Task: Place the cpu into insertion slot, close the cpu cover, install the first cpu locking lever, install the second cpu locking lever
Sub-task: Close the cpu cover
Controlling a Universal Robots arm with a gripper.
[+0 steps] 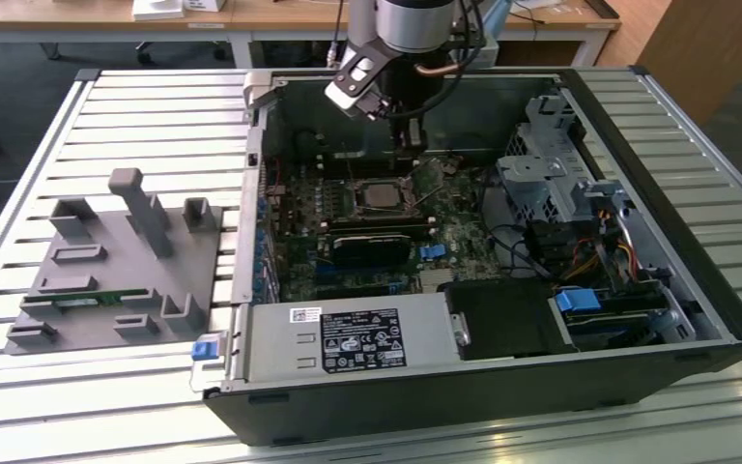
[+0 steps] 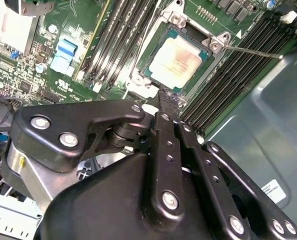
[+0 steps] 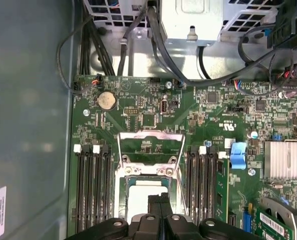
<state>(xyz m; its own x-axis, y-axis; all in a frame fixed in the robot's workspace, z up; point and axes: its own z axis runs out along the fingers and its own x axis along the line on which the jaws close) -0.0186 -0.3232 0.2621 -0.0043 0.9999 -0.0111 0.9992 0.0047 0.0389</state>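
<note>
- Cpu lies in the slot, near the middle of the board. Placing looks done, so closing the cover is the step in hand.
- Gripper, closed on nothing, hovers at the slot's edge.
- Cover stands open and needs swinging down.
- Cpu top: dull silver square, lying flat, green-rimmed.

cpu in insertion slot, tool just beside

The gripper hangs inside the open computer case on its far side, just beyond the cpu — a grey fixture lies at the exterior view's left.
</note>
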